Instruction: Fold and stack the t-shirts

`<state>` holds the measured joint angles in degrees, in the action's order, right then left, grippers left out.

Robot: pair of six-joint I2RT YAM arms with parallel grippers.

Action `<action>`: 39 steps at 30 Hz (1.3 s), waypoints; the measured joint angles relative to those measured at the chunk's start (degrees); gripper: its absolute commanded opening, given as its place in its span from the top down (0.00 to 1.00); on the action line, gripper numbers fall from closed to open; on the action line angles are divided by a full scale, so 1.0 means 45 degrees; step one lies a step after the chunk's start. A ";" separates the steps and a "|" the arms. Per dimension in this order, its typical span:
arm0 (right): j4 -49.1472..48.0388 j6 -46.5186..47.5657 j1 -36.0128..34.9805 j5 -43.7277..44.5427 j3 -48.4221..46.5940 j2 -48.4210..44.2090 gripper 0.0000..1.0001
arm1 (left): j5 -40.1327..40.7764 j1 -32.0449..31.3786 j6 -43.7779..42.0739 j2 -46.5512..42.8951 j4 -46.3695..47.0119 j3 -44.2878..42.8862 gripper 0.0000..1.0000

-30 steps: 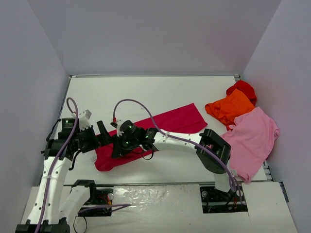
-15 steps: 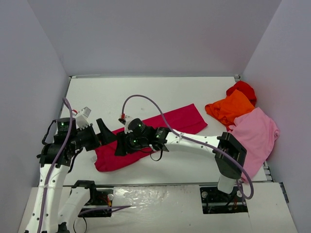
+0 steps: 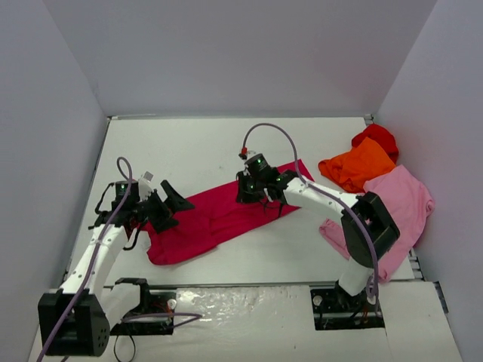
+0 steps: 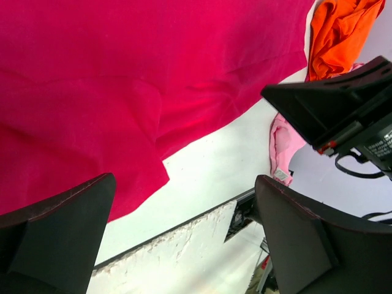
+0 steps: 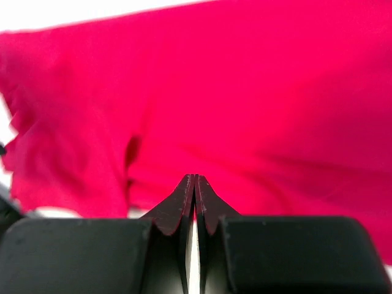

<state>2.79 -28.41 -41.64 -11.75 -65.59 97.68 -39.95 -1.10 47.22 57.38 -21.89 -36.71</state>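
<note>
A white table (image 3: 196, 143) fills the floor of a booth with pale grey walls (image 3: 226, 53) on three sides.

The crimson-magenta t-shirt (image 3: 219, 215) lies flat, somewhat rumpled, left of the table's centre. Its long axis runs on a diagonal, from a bunched end at the lower left up to a squarer end at the upper right of the top view. That upper right end points toward the other shirts. In the left wrist view its lower edge ends in a folded corner just above the table's near edge.

Three more shirts lie heaped at the right side of the table. The bright red t-shirt (image 3: 377, 138) is farthest back, the orange t-shirt (image 3: 358, 167) lies against it, and the light pink t-shirt (image 3: 392, 211) is spread below them, toward the right wall.

The left gripper (image 3: 175, 211) is over the shirt's lower left end with its jaws spread wide and nothing between them.

The right gripper (image 3: 253, 192) is over the shirt's upper right part, its jaws pressed together. Whether its tips touch the cloth I cannot tell.
</note>
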 measured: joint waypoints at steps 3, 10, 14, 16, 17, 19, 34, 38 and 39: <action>0.0134 0.0346 0.0526 0.0132 -0.0455 0.0620 1.00 | -0.0106 -0.0015 0.0224 0.0504 0.0848 0.0049 0.03; 0.0144 0.0725 0.1362 -0.0276 -0.1610 0.3170 1.00 | 0.0228 -0.0098 0.0297 0.2376 0.2569 0.0412 0.03; 0.0488 0.0659 0.1487 0.0456 -0.1534 0.3355 0.84 | 0.0277 -0.0251 0.0538 0.3856 0.3490 0.0362 0.03; 0.0538 0.0609 0.1656 0.0876 -0.1298 0.3080 0.86 | 0.0273 -0.0429 0.0555 0.4688 0.3745 0.0037 0.03; 0.0580 0.0662 0.1868 0.1019 -0.1133 0.2874 0.89 | 0.0262 -0.0583 0.0555 0.5191 0.3839 -0.0307 0.03; 0.0736 0.0853 0.2329 0.1331 -0.0865 0.2460 0.94 | 0.0263 -0.0971 0.0543 0.6217 0.4102 -0.1059 0.03; 0.1050 0.2335 0.2909 0.2695 -0.0760 0.2348 1.00 | -0.1195 -0.2682 0.0926 1.0793 0.6401 -0.4262 0.03; 0.0721 0.2447 0.2898 0.2660 -0.0210 0.2291 1.00 | -0.0951 -0.2737 0.0236 1.1722 0.4699 -0.6210 0.03; 0.0522 0.2450 0.2891 0.2656 -0.0027 0.2196 1.00 | -0.0687 -0.2752 -0.0086 1.1966 0.4030 -0.6870 0.03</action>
<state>5.14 -17.39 -28.63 0.20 -65.71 107.56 -43.04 -13.48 46.83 111.22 -3.75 -67.63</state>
